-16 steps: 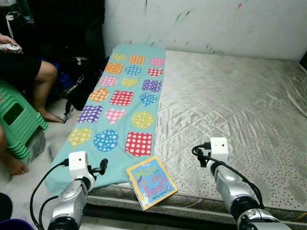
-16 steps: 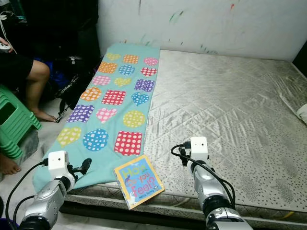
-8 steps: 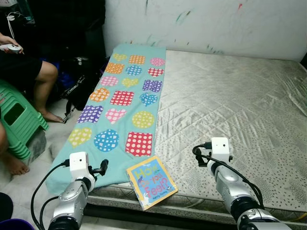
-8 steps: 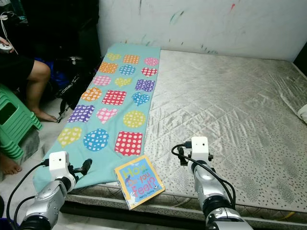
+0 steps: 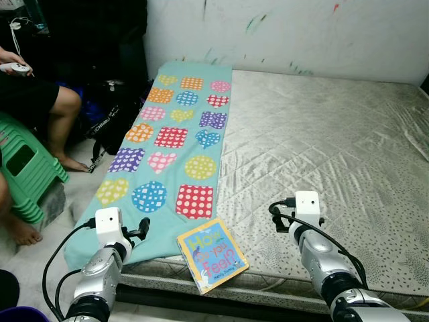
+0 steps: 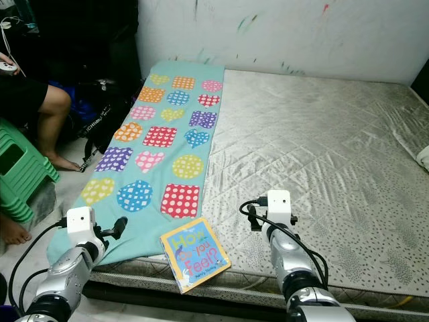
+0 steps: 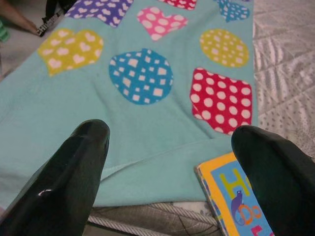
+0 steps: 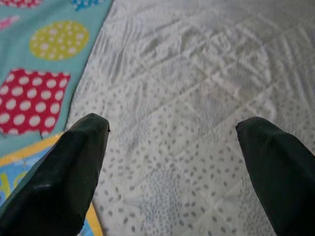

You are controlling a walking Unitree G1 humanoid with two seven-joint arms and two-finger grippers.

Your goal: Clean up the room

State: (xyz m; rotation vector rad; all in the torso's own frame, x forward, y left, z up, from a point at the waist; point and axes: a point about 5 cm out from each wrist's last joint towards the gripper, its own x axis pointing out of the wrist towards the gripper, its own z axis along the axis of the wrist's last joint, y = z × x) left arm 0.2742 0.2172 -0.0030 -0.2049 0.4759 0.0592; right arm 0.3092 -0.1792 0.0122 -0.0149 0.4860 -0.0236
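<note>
A teal blanket [image 5: 171, 141] with coloured dotted patches lies along the left side of a bare grey mattress [image 5: 322, 147]. A yellow and blue picture book [image 5: 212, 254] rests on the mattress's front edge, just past the blanket's near corner. My left gripper [image 7: 170, 162] hovers open over the blanket's near end, with the book [image 7: 231, 196] beside one finger. To the right of the book, my right gripper [image 8: 172, 157] is open above the dotted mattress surface, holding nothing. Its view catches the book's corner [image 8: 29, 167].
A person [image 5: 33, 100] sits at the far left on a green plastic stool [image 5: 23, 168], holding a controller. Dark bags [image 5: 107, 114] lie on the floor beside the mattress. A paint-marked white wall [image 5: 288, 33] stands behind the mattress.
The left arm has shifted slightly forward. The right arm, blanket and book have stayed in place.
</note>
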